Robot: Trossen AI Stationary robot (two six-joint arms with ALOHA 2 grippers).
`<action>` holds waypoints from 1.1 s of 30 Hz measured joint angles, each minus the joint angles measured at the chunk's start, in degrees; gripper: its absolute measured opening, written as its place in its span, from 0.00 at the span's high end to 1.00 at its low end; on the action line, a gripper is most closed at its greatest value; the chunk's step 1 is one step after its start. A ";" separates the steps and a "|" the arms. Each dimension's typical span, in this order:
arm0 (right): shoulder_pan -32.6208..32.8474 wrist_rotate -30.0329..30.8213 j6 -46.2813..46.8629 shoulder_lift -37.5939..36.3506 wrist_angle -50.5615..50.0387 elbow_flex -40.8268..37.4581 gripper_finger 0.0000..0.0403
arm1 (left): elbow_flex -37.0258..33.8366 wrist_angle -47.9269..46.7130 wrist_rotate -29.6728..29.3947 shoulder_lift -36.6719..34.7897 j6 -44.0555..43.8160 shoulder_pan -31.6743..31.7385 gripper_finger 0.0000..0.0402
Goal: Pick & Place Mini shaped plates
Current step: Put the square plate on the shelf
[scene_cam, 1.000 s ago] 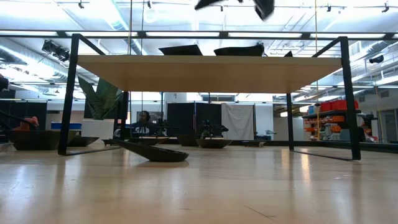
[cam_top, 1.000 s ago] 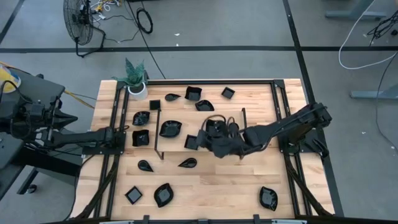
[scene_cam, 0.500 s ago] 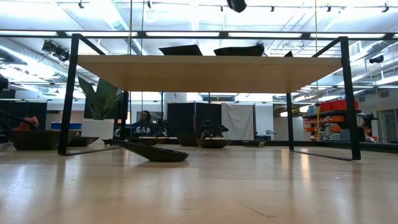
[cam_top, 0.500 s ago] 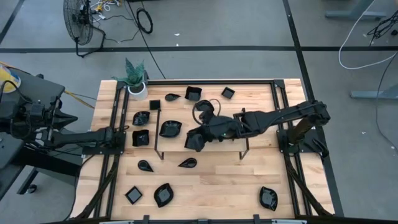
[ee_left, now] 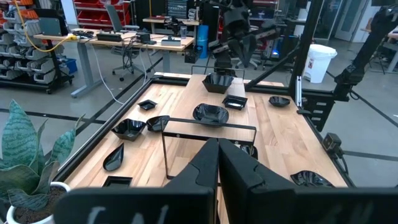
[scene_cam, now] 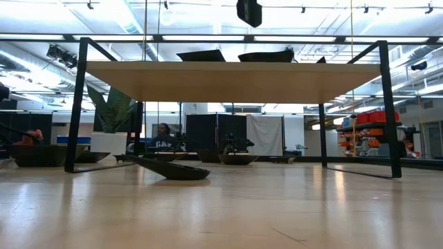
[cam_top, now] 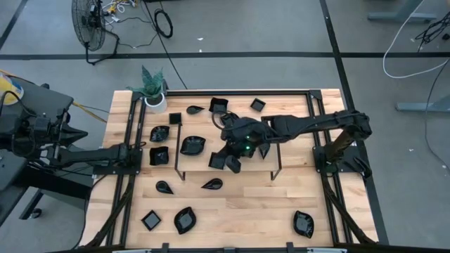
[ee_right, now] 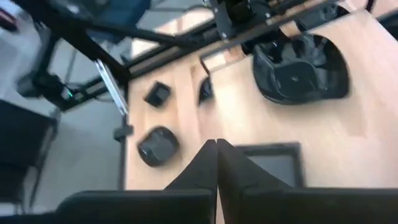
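Note:
Several mini shaped plates, glossy black, lie over the wooden table: a leaf plate (cam_top: 193, 145), a square plate (cam_top: 217, 160), teardrops (cam_top: 163, 187) and others. My right gripper (cam_top: 231, 164) hangs shut high over the table's middle, beside the square plate (ee_right: 267, 165). Its fingertips (ee_right: 216, 146) meet with nothing seen between them. In the low view it shows as a dark block (scene_cam: 249, 12) at the top. My left gripper (ee_left: 218, 163) is shut and waits at the left edge (cam_top: 123, 154).
A thin black frame (cam_top: 177, 151) stands around the table's middle; in the low view a wooden board on black legs (scene_cam: 232, 70) carries at least three plates. A white pot with a green plant (cam_top: 154, 91) sits at the far left corner. Bare wood lies along the near edge.
My right arm has kept its gripper over the table's middle while turning it. The plates lie where they were. My left arm has kept still.

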 joint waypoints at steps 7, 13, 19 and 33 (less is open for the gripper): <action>-2.74 -0.87 -14.57 0.02 -4.17 0.00 1.00 | 0.00 -0.01 0.00 0.00 -0.02 0.00 0.95; -5.17 -3.95 -17.20 0.38 -9.99 3.30 1.00 | 0.00 0.00 0.01 0.00 -0.02 0.00 0.95; -6.13 -5.19 -21.05 2.96 -18.18 10.89 1.00 | -0.02 0.00 0.01 0.00 -0.02 0.01 0.95; -2.68 -8.78 -28.17 12.95 -25.90 18.12 1.00 | 0.00 -0.01 0.01 0.00 -0.02 0.00 0.95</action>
